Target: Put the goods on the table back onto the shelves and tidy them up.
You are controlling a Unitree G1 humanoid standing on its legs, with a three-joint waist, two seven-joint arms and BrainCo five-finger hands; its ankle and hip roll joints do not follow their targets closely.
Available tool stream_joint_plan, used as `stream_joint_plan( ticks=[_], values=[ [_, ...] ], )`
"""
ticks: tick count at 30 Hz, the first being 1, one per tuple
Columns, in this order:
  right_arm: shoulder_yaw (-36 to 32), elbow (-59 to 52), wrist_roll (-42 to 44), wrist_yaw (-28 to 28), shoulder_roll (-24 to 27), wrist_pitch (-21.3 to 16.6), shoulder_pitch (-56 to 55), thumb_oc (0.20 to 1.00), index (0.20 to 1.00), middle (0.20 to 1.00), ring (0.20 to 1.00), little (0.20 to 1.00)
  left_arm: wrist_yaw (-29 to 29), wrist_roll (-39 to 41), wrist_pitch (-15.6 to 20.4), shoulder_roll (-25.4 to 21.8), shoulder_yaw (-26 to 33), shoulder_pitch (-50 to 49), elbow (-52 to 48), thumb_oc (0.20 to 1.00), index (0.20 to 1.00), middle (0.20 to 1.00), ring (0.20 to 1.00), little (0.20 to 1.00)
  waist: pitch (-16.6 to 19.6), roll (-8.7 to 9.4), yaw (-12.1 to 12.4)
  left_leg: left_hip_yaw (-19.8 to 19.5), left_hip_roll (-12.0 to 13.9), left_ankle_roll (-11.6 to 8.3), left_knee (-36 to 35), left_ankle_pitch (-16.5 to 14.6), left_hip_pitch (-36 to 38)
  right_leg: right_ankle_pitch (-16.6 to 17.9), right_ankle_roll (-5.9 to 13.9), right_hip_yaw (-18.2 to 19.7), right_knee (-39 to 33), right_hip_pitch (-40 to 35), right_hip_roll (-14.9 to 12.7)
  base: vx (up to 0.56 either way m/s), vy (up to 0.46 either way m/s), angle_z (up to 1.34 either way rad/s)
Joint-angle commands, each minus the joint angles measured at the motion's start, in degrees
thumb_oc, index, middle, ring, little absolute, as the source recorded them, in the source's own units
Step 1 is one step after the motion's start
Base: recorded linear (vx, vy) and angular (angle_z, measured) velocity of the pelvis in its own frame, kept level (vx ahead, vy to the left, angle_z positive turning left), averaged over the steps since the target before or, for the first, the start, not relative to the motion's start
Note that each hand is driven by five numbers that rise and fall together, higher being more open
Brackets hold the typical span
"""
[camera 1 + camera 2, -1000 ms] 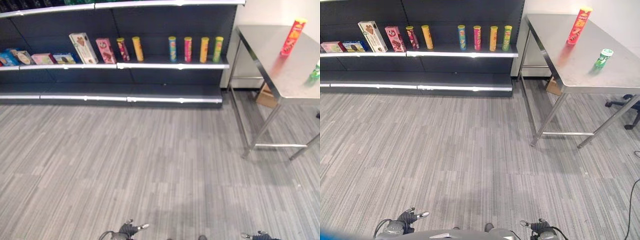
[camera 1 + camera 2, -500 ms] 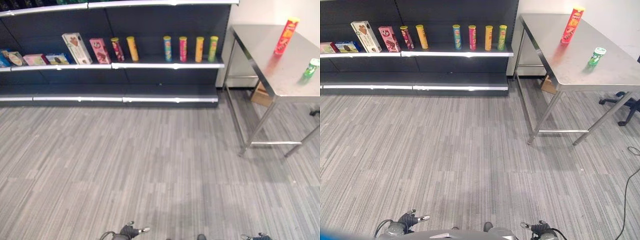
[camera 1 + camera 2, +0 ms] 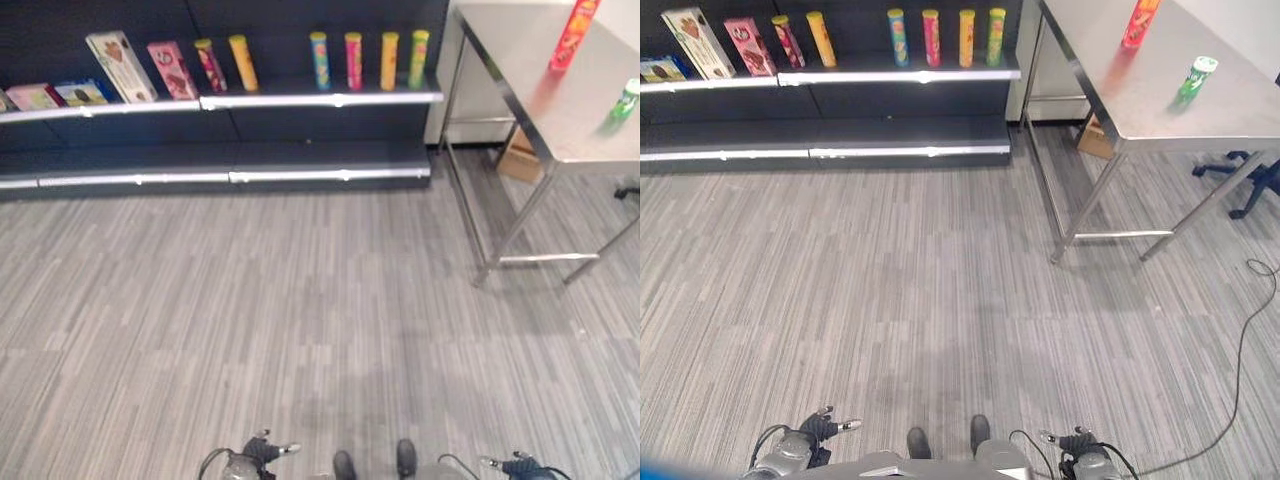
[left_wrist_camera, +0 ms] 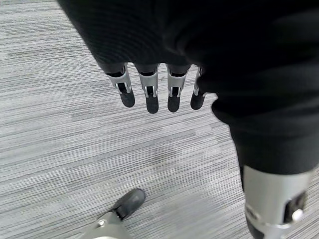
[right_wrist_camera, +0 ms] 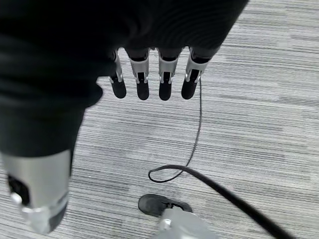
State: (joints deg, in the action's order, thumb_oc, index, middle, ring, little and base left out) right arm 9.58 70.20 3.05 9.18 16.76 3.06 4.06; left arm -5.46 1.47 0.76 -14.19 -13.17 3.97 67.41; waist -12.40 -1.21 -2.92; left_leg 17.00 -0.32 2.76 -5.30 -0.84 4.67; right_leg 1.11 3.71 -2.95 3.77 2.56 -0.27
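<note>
Fingers (image 4: 149,97) of left hand (image 3: 810,432) hang straight and slightly apart, holding nothing, over bare floor (image 3: 300,300); right hand (image 3: 1080,448) likewise, its fingers (image 5: 142,84) straight, relaxed, empty; both hands low at the robot's sides, well apart from any goods.

Left to right:

1. Shelves (image 3: 320,98), dark w/ pale front edges, along far wall; stocked w/ flat packets at far left, then white box (image 3: 120,66), pink box (image 3: 172,69), two leaning tubes (dark red, yellow), a gap, then four upright tubes (image 3: 353,60) in a row; lower shelf bare where visible.

2. Table (image 3: 1140,100), steel, to right of shelves, standing just beside their end; brown carton on floor beneath it.

3. Red tube (image 3: 1140,22), tall, upright near table's far side; judged a light, stiff card canister w/ smooth slippery wall, top-heavy, easy to topple; best taken round mid-body w/ fingers and thumb wrapped; moderate squeeze only, wall may dent.

4. Green can (image 3: 1193,76), short, white lid, nearer table's right edge, well apart from red tube; judged small, rigid, light; grasp round the side below lid.

Both goods not yet fetched; robot stands well back from table.
</note>
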Motion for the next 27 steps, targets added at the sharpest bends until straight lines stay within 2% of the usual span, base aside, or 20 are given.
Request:
stream_joint_plan(
  ticks=[1, 2, 4, 6, 8, 11, 14, 15, 16, 18, 20, 22, 23, 24, 25, 27],
  values=[
    [2.71, 1.37, -1.48, -0.46, 0.68, -0.16, 1.16, 1.0, 1.0, 1.0, 1.0, 1.0, -0.07, -0.79, 0.9, -1.25, -0.55, 0.62, 2.96, 1.0, 1.0, 1.0, 1.0, 1.0, 0.15, 1.3, -0.55, -6.72, -1.62, -0.9, 0.62, -4.27, 2.15, -1.71, 7.29, -1.07, 15.56, 5.45, -9.21, 0.08, 0.109, -0.15],
    [2.68, 1.43, -1.47, -0.52, 0.62, -0.25, 1.06, 1.0, 1.0, 1.0, 1.0, 1.0, -0.04, -1.07, 0.8, -1.27, -0.63, 0.54, 3.29, 1.0, 1.0, 1.0, 1.0, 1.0, -0.13, 1.26, -0.72, -6.91, -1.69, -0.8, 0.44, -4.62, 2.87, -0.86, 7.09, -0.96, 17.96, 7.03, -9.37, 0.14, 0.088, -0.03],
    [2.42, 1.2, -0.9, -0.43, 0.73, -0.45, 0.95, 1.0, 1.0, 1.0, 1.0, 1.0, -0.02, -1.1, 0.84, -1.16, -0.8, 0.45, 3.69, 1.0, 1.0, 1.0, 1.0, 1.0, -0.44, 0.89, -1.31, -7.92, -1.62, -0.87, 0.3, -5.29, 3.75, -0.12, 6.24, -1.17, 18.15, 10.24, -8.75, 0.17, 0.035, 0.08],
    [2.12, 0.76, 0.09, -0.07, 0.95, -0.68, 1.22, 1.0, 1.0, 1.0, 1.0, 1.0, -0.08, -1.22, 0.98, -1.08, -1.27, 1.02, 3.6, 1.0, 1.0, 1.0, 1.0, 1.0, -1.14, 0.71, -2.56, -9.29, -1.88, -1.16, 0.3, -6.33, 4.87, 0.33, 5.86, -0.86, 13.46, 12.68, -7.13, 0.21, -0.009, 0.08],
    [1.69, 0.41, 0.9, 0.19, 0.99, -0.55, 1.25, 1.0, 1.0, 1.0, 1.0, 1.0, 0.07, -1.45, 0.84, -0.97, -1.47, 1.59, 3.97, 1.0, 1.0, 1.0, 1.0, 1.0, -1.76, 1.21, -3.87, -10.11, -2.73, -1.56, 0.3, -7.49, 6.54, 2.91, 6.79, -0.87, 6.25, 14.34, -6.56, 0.26, -0.027, 0.15],
    [0.87, -0.06, 1.26, 0.48, 0.83, -0.34, 0.66, 1.0, 1.0, 1.0, 1.0, 1.0, 0.4, -1.61, 0.83, -0.67, -1.23, 2.14, 4.49, 1.0, 1.0, 1.0, 1.0, 1.0, -1.91, 1.7, -5.63, -10.54, -3.16, -2.51, 0.3, -9.82, 9.85, 5.53, 8.03, -4.29, -3.64, 16.29, -6.88, 0.34, -0.042, 0.42],
    [0.11, 0.0, 1.32, 0.48, 1.14, -0.14, -0.49, 1.0, 1.0, 1.0, 1.0, 1.0, 0.8, -1.58, 0.79, -0.16, -1.02, 2.18, 4.25, 1.0, 1.0, 1.0, 1.0, 1.0, -1.31, 1.81, -6.64, -11.53, -3.2, -3.1, 0.3, -12.05, 12.99, 6.7, 8.62, -8.83, -6.83, 15.62, -7.29, 0.37, -0.096, 0.19],
    [-0.16, 0.29, 1.26, 0.4, 1.3, -0.21, -1.04, 1.0, 1.0, 1.0, 1.0, 1.0, 0.97, -2.03, 0.85, -0.13, -1.33, 2.23, 4.19, 1.0, 1.0, 1.0, 1.0, 1.0, -0.6, 1.95, -6.78, -11.8, -3.16, -3.34, 0.3, -12.78, 13.49, 6.9, 8.48, -9.67, -7.74, 14.68, -7.53, 0.55, -0.23, 0.35],
    [0.14, 0.89, 0.82, 0.15, 1.56, -0.2, -1.55, 1.0, 1.0, 1.0, 1.0, 1.0, 1.04, -2.25, 0.83, 0.25, -1.56, 2.11, 4.24, 1.0, 1.0, 1.0, 1.0, 1.0, 0.83, 1.92, -7.05, -12.7, -2.33, -3.54, 0.35, -13.76, 14.95, 7.9, 7.33, -10.65, -7.1, 13.0, -7.17, 0.54, -0.263, 0.45],
    [0.55, 1.48, 0.3, -0.06, 2.16, -0.14, -1.65, 1.0, 1.0, 1.0, 1.0, 1.0, 0.98, -1.95, 0.76, 0.72, -1.98, 2.26, 3.91, 1.0, 1.0, 1.0, 1.0, 1.0, 1.79, 1.1, -7.46, -13.18, -0.34, -4.68, 2.64, -13.61, 14.88, 7.52, 6.49, -10.74, -5.64, 12.07, -6.32, 0.47, -0.261, 0.64],
    [0.77, 1.64, 0.08, -0.32, 2.66, -0.33, -2.24, 1.0, 1.0, 1.0, 1.0, 1.0, 1.04, -1.01, 0.61, 0.89, -2.12, 2.54, 3.45, 1.0, 1.0, 1.0, 1.0, 1.0, 2.78, 0.2, -7.74, -13.57, 1.81, -7.04, 7.48, -10.4, 14.3, 6.11, 4.85, -10.82, -4.43, 10.62, -4.79, 0.39, -0.256, 0.87],
    [0.57, 1.2, 1.03, -0.25, 2.86, -0.57, -2.47, 1.0, 1.0, 1.0, 1.0, 1.0, 1.09, -0.42, 0.48, 0.77, -2.29, 2.67, 3.12, 1.0, 1.0, 1.0, 1.0, 1.0, 3.65, -0.2, -8.34, -13.03, 3.84, -10.28, 15.77, -4.79, 12.39, 4.0, 2.67, -11.19, -4.41, 7.91, -3.32, 0.37, -0.27, 0.31],
    [0.5, 1.04, 1.27, -0.22, 2.88, -0.41, -2.52, 1.0, 1.0, 1.0, 1.0, 1.0, 1.27, -0.28, 0.37, 0.65, -2.25, 2.6, 2.81, 1.0, 1.0, 1.0, 1.0, 1.0, 3.75, 0.18, -8.26, -12.56, 4.1, -10.81, 20.12, -2.96, 10.19, 2.8, 1.92, -11.25, -4.88, 6.32, -3.2, 0.36, -0.288, 0.06],
    [0.86, 1.03, 1.54, -0.02, 3.12, -0.65, -2.36, 1.0, 1.0, 1.0, 1.0, 1.0, 1.12, 0.24, 0.31, 0.58, -2.11, 2.57, 2.44, 1.0, 1.0, 1.0, 1.0, 1.0, 3.39, 0.36, -8.01, -12.39, 4.83, -11.57, 28.04, 0.55, 7.39, 1.43, 0.48, -10.77, -5.72, 3.7, -2.11, 0.18, -0.164, 0.06],
    [0.87, 1.04, 1.54, -0.02, 3.08, -0.65, -2.35, 1.0, 1.0, 1.0, 1.0, 1.0, 1.12, 0.24, 0.31, 0.54, -2.1, 2.57, 2.44, 1.0, 1.0, 1.0, 1.0, 1.0, 3.56, 0.55, -8.17, -12.55, 4.6, -11.52, 28.0, 0.73, 7.14, 1.47, 0.51, -10.86, -5.71, 3.88, -2.38, 0.2, -0.195, -0.08],
    [1.29, 0.54, 1.81, 0.22, 3.33, -0.61, -1.81, 1.0, 1.0, 1.0, 1.0, 1.0, 0.83, 0.79, 0.02, 0.01, -1.97, 2.73, 1.8, 1.0, 1.0, 1.0, 1.0, 1.0, 2.56, 1.68, -7.44, -12.32, 5.48, -12.09, 40.03, 6.23, 1.92, -0.39, -1.44, -10.0, -7.6, -0.35, -1.32, 0.26, -0.261, -0.27]
  ],
)
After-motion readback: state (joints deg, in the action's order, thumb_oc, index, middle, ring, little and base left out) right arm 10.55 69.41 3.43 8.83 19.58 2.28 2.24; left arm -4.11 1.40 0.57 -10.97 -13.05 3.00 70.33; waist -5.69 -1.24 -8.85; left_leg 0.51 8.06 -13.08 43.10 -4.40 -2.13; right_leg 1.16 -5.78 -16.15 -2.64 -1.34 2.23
